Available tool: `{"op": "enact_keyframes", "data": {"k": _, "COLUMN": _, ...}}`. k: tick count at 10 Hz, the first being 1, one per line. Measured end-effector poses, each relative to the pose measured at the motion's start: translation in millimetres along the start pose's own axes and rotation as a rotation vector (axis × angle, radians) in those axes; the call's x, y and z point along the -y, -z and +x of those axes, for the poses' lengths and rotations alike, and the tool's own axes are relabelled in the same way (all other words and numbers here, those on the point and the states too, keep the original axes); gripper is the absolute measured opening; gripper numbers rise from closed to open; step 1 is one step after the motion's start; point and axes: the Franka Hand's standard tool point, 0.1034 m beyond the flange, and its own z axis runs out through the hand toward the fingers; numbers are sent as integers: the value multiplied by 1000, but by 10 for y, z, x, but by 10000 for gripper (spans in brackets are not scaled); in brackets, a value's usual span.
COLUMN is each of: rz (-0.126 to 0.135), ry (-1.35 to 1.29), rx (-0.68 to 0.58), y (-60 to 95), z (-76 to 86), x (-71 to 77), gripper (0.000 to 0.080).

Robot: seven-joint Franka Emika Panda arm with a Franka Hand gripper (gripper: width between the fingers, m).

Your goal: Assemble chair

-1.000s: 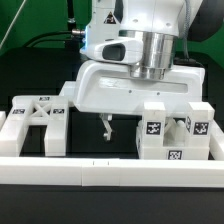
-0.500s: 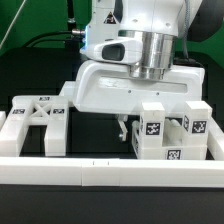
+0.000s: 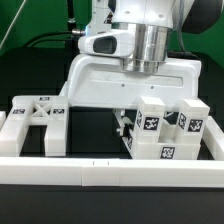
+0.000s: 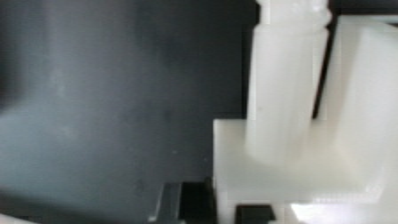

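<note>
The chair lies in loose white parts. An X-braced panel (image 3: 35, 110) stands at the exterior view's left. A cluster of blocky tagged parts (image 3: 160, 132) stands at the exterior view's right, with another tagged block (image 3: 197, 122) behind it. My gripper (image 3: 124, 122) hangs low between panel and cluster, its jaws shut, right against the left face of the nearest block. A thin edge of that block is between the jaws. In the wrist view a white block with an upright post (image 4: 285, 140) fills one side, and a dark finger (image 4: 183, 200) shows beside its edge over the black table.
A long low white border rail (image 3: 100, 167) runs along the front, with side rails (image 3: 8, 128) at the exterior view's left and right. The black table (image 3: 90, 130) shows between panel and cluster. The arm's wide white hand body (image 3: 130, 85) hides what lies behind.
The jaws have gone from open to shut. The gripper has moved slightly up and toward the exterior view's left, its visible finger closing on the tagged block cluster.
</note>
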Motion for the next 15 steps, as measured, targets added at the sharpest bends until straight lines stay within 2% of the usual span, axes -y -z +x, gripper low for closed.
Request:
{"op": "enact_keyframes", "data": {"k": 3, "rz": 31, "ry": -38, "rx": 42, "y": 339, "z": 30, "x": -156, "gripper": 33}}
{"op": "enact_keyframes", "data": {"k": 4, "rz": 37, "ry": -46, "rx": 60, "y": 383, "z": 69, "x": -180, "gripper": 33}}
{"op": "enact_keyframes", "data": {"k": 5, "rz": 24, "ry": -43, "rx": 29, "y": 383, "z": 145, "x": -197, "gripper": 33}}
{"op": "enact_keyframes", "data": {"k": 6, "rz": 44, "ry": -51, "rx": 96, "y": 357, "z": 62, "x": -145, "gripper": 33}}
{"op": "enact_keyframes", "data": {"k": 9, "rz": 98, "ry": -106, "rx": 358, "y": 379, "z": -36, "x": -60, "gripper": 34}}
{"op": "enact_keyframes", "data": {"k": 10, "rz": 99, "ry": -120, "rx": 433, "y": 400, "z": -48, "x": -31, "gripper": 34}}
{"op": "enact_keyframes", "data": {"k": 12, "rz": 74, "ry": -114, "rx": 537, "y": 427, "z": -69, "x": 5, "gripper": 34}}
{"op": "enact_keyframes", "data": {"k": 14, "rz": 81, "ry": -116, "rx": 650, "y": 395, "z": -113, "x": -22, "gripper": 34}}
{"op": "enact_keyframes", "data": {"k": 15, "rz": 95, "ry": -114, "rx": 754, "y": 424, "z": -215, "x": -47, "gripper": 34}}
